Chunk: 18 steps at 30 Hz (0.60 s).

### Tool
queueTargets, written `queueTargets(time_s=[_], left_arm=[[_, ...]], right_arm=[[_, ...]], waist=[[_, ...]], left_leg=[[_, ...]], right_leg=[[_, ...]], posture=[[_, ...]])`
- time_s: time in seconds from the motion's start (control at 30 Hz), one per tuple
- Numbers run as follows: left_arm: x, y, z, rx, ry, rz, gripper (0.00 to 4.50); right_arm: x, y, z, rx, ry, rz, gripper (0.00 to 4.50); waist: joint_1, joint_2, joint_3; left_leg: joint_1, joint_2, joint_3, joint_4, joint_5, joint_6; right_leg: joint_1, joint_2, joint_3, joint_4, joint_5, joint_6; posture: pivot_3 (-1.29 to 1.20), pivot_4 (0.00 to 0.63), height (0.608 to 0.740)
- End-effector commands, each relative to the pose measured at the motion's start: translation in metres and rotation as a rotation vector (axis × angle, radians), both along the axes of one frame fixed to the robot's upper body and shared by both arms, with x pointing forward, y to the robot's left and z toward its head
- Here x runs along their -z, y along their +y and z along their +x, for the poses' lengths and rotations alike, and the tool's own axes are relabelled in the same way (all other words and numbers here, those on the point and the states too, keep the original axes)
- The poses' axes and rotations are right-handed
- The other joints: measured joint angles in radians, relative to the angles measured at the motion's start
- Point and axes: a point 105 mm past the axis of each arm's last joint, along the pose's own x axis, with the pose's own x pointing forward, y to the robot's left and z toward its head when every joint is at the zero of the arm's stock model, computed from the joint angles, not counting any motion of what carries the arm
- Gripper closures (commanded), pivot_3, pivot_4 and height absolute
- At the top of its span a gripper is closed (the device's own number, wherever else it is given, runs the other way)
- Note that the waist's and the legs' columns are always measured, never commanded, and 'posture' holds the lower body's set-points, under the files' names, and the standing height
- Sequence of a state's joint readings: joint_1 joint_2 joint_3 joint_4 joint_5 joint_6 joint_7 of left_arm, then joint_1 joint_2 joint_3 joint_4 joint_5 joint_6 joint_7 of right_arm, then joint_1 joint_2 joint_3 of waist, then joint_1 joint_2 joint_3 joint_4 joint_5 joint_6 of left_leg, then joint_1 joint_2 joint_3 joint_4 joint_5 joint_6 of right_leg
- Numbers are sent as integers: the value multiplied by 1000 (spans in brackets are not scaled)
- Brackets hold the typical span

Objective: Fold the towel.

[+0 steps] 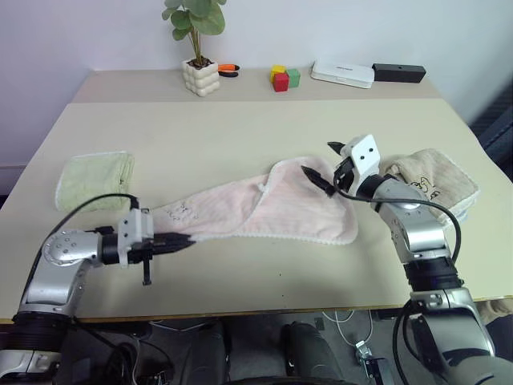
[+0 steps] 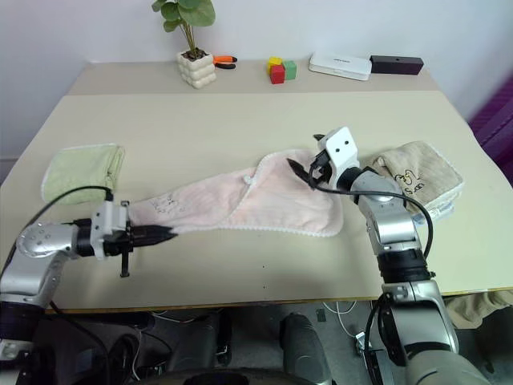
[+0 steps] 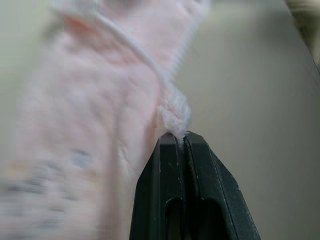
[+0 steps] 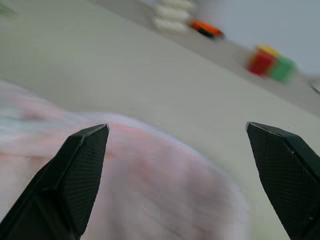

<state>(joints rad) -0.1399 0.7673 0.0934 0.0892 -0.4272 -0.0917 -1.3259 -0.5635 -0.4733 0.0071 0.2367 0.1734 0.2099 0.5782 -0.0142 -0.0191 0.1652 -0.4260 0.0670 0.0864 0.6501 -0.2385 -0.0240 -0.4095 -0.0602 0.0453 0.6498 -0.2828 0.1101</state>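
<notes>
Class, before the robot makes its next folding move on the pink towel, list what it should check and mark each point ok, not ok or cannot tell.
1. Left gripper shut on a corner of the towel: ok.
2. Right gripper open above the towel's far end: ok.
3. Right gripper gripping the towel: not ok, its fingers stand wide apart with nothing between them.
4. Towel lying flat: not ok, it is bunched and partly folded over itself.
5. Towel clear of the beige towel: cannot tell, the right arm hides where they meet.
6. Green towel apart from the pink one: ok.
</notes>
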Motion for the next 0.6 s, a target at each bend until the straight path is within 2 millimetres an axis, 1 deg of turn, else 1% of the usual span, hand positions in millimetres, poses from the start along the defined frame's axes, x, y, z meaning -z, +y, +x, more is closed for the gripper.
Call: queueTargets(time_s=[0.03, 0.1, 0.17, 0.3, 0.37, 0.43, 0.53, 0.6], left_arm=[[-27, 9, 4, -36, -70, -75, 4457], [-31, 11, 5, -57, -82, -90, 4457], [-29, 12, 3, -64, -67, -90, 4457], [-28, 13, 2, -86, -68, -90, 4457], [-28, 12, 1, -97, -76, -98, 4457], [-27, 10, -1, -97, -76, -99, 4457], [-26, 7, -3, -98, -75, -98, 4457], [-25, 7, -5, -103, -75, -91, 4457]], right_arm=[[-8, -14, 18, 110, 22, 43, 0], [-5, -14, 28, 145, 67, 81, 0], [-3, -11, 35, 156, 94, 95, 0], [-6, -8, 49, 186, 140, 169, 0], [-3, -6, 57, 206, 182, 203, 0], [5, -4, 61, 214, 202, 147, 0], [8, -6, 67, 244, 217, 162, 0], [14, -6, 69, 255, 224, 96, 0]], waist=[[-2, 0, 0], [-6, 0, 0], [-8, 0, 0], [-8, 1, 0], [-6, 1, 1], [-5, 1, 1], [-6, 1, 1], [-7, 1, 1]], left_leg=[[0, 0, 0, 0, 0, 0], [0, 0, 0, -1, 0, 0], [0, 0, 0, -1, 0, 0], [0, 0, 1, -2, 0, 0], [0, 0, 1, -2, 0, 0], [0, 0, 1, -2, 0, 0], [0, 0, 2, -2, 0, 0], [0, 0, 2, -2, 0, 0]], right_leg=[[0, 0, 0, 0, 0, 1], [0, 0, 0, 0, 1, 1], [-1, 1, 0, 0, 1, 1], [-1, 1, 1, 0, 1, 1], [-2, 1, 1, 0, 1, 2], [-1, 0, 1, 0, 1, 1], [-1, 0, 1, 0, 1, 1], [-2, 0, 1, 0, 1, 1]], posture=[[0, 150, 735], [0, 150, 735], [0, 150, 735], [0, 150, 735], [0, 150, 735], [0, 150, 735], [0, 150, 735], [0, 150, 735]])
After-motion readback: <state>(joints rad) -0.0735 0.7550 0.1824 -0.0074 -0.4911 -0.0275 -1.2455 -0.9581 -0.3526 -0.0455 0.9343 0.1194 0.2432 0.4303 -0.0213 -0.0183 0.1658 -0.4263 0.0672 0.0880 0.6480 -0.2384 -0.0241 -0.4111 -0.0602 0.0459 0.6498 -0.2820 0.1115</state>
